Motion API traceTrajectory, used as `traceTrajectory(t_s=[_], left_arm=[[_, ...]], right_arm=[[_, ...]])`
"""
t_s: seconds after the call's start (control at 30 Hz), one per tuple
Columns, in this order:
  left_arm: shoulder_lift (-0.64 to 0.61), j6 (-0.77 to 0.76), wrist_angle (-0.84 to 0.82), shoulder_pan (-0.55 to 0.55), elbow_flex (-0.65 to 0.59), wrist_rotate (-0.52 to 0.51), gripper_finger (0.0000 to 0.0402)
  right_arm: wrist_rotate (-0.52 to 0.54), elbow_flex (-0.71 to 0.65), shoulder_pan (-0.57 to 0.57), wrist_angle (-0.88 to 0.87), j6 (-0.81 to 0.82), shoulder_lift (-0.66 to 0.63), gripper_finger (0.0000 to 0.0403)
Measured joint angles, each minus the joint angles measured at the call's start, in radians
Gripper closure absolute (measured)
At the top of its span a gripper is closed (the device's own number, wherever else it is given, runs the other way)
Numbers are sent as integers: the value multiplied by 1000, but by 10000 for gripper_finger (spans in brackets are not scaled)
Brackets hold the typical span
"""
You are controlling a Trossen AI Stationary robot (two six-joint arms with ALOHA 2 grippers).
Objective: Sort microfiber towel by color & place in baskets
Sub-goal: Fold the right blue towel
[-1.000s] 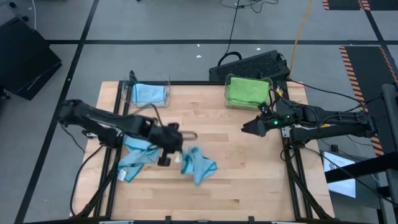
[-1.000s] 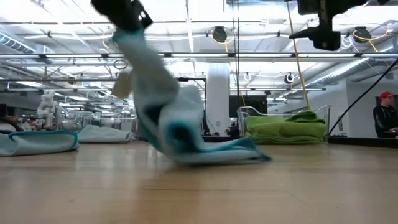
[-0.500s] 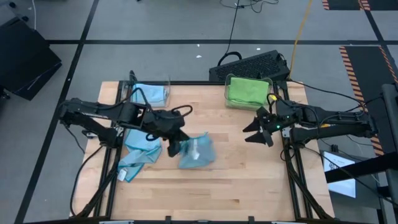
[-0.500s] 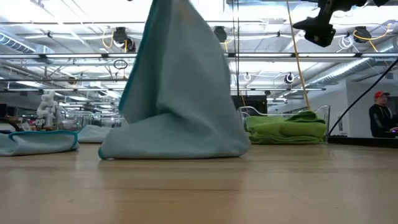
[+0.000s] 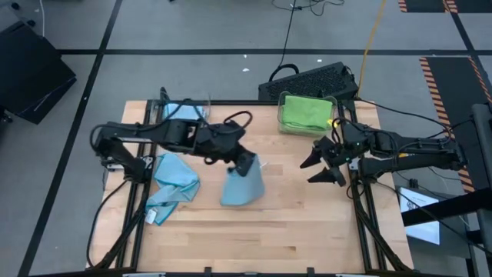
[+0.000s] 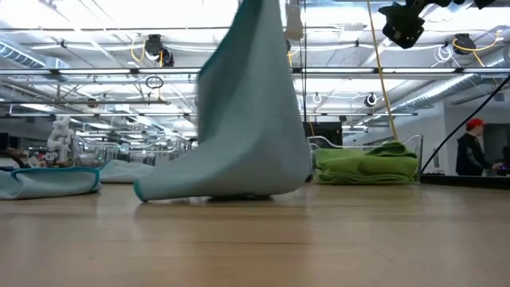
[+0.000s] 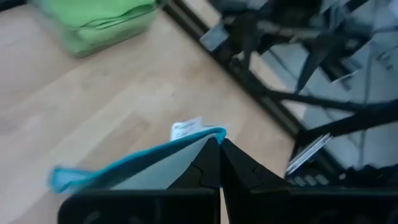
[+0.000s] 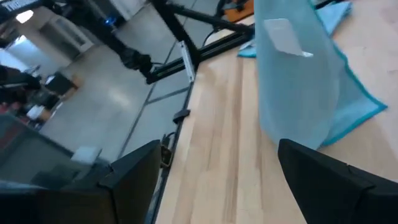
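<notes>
My left gripper (image 5: 244,163) is shut on a light blue towel (image 5: 240,187) above the table's middle; the towel hangs as a wide sheet (image 6: 239,119). A second blue towel (image 5: 173,181) lies crumpled on the table at the left. The far-left clear basket (image 5: 184,115) holds a blue towel, and the far-right basket (image 5: 306,111) holds green towels (image 6: 366,163). My right gripper (image 5: 319,169) hovers open at the table's right side, apart from everything. My left gripper pinches the towel's teal-hemmed top edge (image 7: 205,135) between its two shut fingers, right beside the white label (image 7: 186,129). The fingers slant down from the table's left side. The towel hangs below them, its lower edge (image 6: 215,193) resting on the table.
A large black case lies beyond the far edge behind the green basket. Bare wood (image 5: 292,231) stretches across the table's near half. In the low view a person (image 6: 470,151) stands in the room at the far right.
My left gripper has risen and gone toward the table's right and far edges, rolling as it went. The towel, a crumpled heap a second ago, now hangs spread out with only its lower edge on the table. My right gripper has rolled in place.
</notes>
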Motion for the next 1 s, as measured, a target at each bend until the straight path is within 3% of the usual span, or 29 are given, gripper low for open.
traceTrajectory(t_s=[0.27,0.47,0.67,1.0], left_arm=[[252,2,-7,-10,338,41,401],[374,-2,2,0,496,50,401],[381,21,88,13,489,48,401],[373,194,67,50,489,7,401]], right_arm=[[-118,0,0,-11,-31,-7,89],[-169,0,0,9,-22,-55,89],[-169,0,0,5,-21,-117,89],[-92,0,0,5,-80,-143,89]])
